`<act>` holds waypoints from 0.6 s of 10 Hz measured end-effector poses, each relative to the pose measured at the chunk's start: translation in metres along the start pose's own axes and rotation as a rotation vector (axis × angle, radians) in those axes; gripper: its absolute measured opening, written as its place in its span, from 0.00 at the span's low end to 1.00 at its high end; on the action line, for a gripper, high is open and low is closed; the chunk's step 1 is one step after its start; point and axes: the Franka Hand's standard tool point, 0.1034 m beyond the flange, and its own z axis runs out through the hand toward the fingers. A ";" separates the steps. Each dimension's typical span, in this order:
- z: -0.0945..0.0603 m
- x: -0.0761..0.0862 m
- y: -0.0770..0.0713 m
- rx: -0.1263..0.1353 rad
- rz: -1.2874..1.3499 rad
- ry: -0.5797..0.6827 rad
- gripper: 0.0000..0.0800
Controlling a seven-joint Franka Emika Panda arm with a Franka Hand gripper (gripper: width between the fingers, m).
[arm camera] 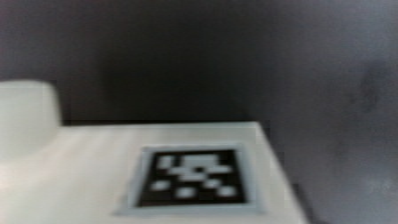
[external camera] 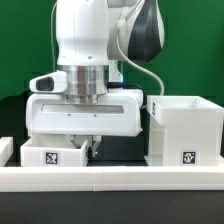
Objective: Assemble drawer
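Nearest, at seven o'clock in the exterior view, lies a small tagged white tray (external camera: 48,154). The open drawer box (external camera: 185,128) stands at four. Just behind the tray hangs the gripper (external camera: 88,148), its fingers seemingly half hidden: open or closed, I cannot tell.

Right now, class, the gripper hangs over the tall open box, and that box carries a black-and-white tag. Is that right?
No. The exterior view shows the gripper by the low part at that view's left, not over the box at its right. The box does carry a black-and-white tag.
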 end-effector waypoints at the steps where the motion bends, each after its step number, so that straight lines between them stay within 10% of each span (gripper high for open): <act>1: 0.000 0.000 0.000 0.000 0.000 0.000 0.12; 6: -0.010 0.005 0.002 0.003 -0.021 0.013 0.05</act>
